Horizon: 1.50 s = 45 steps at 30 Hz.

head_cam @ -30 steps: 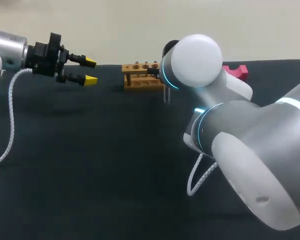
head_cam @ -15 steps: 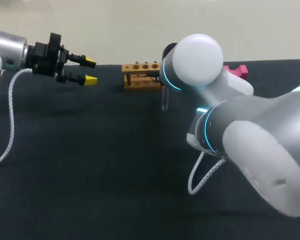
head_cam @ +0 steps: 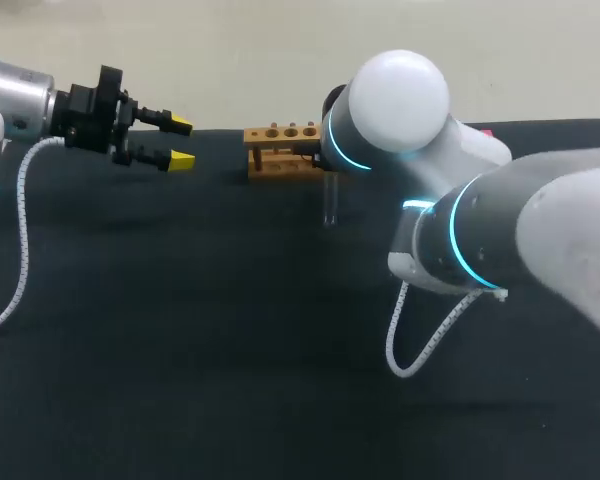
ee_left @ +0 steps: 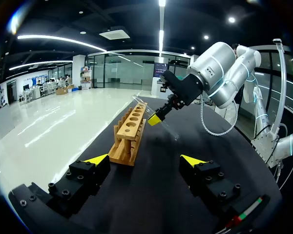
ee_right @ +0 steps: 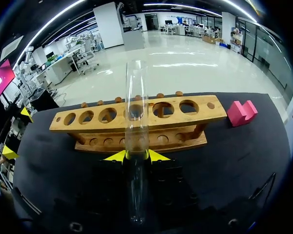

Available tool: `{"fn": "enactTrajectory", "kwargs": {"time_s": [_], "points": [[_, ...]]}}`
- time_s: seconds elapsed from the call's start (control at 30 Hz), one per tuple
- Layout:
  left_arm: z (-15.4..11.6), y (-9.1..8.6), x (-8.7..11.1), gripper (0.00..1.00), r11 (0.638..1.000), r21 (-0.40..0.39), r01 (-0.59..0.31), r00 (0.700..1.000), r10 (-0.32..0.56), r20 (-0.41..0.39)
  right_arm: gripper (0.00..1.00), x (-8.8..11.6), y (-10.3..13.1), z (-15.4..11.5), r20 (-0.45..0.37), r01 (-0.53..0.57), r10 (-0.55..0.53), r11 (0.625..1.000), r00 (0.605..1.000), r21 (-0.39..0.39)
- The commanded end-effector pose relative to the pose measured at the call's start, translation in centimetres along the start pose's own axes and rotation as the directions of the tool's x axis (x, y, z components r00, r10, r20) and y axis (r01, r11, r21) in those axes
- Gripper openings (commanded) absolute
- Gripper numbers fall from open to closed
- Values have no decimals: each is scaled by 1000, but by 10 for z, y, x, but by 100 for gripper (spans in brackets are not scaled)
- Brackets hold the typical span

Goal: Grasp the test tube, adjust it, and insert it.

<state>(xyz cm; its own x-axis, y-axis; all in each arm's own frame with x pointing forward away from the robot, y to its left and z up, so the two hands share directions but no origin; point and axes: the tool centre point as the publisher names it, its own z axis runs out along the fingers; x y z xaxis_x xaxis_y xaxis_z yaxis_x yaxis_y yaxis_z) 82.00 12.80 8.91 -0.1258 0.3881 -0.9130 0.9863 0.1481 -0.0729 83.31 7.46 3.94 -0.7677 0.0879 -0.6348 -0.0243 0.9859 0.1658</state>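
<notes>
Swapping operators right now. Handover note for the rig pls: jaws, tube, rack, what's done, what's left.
Right gripper: jaws shut on the tube, which is held off the table.
Left gripper: jaws open, empty, over the table's left side, well away from the rack.
Rack: at the table's far edge, with every hole that shows empty. The tube is just in front of it, not in a hole.
Done: grasp.
Left: line the tube up over a hole and insert it. Cannot tell whether the adjusting is finished.
</notes>
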Motion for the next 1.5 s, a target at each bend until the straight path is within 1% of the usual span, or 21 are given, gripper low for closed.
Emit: {"fn": "enactTrajectory", "kwargs": {"time_s": [0.03, 0.5, 0.67, 1.03, 1.23, 1.37, 1.5], "points": [[0, 1, 1, 100, 1000, 1, -3, 1000, 3, 3, 0, -4, 2, 5, -87, -3, 3, 1000, 996, 1], [0, 1, 1, 100, 1000, 1, -3, 1000, 3, 3, 0, 2, 1, 5, -104, -20, 20, 1000, 994, 1], [0, 1, 1, 100, 1000, 1, -3, 1000, 3, 3, 0, 3, -1, -2, -89, -46, 46, 999, 995, 13], [0, 1, 1, 100, 1000, 1, -3, 1000, 3, 3, 0, -2, -2, -29, 1, -83, 83, 996, 997, 45], [0, 1, 1, 100, 1000, 1, -3, 1000, 3, 3, 0, -5, -6, -44, 50, -108, 104, 991, 993, 78], [0, 1, 1, 100, 1000, 1, -3, 1000, 3, 3, 0, -9, -9, -52, 98, -131, 122, 987, 988, 95], [0, 1, 1, 100, 1000, 1, -3, 1000, 3, 3, 0, -13, -10, -60, 117, -136, 124, 986, 985, 98]]}}
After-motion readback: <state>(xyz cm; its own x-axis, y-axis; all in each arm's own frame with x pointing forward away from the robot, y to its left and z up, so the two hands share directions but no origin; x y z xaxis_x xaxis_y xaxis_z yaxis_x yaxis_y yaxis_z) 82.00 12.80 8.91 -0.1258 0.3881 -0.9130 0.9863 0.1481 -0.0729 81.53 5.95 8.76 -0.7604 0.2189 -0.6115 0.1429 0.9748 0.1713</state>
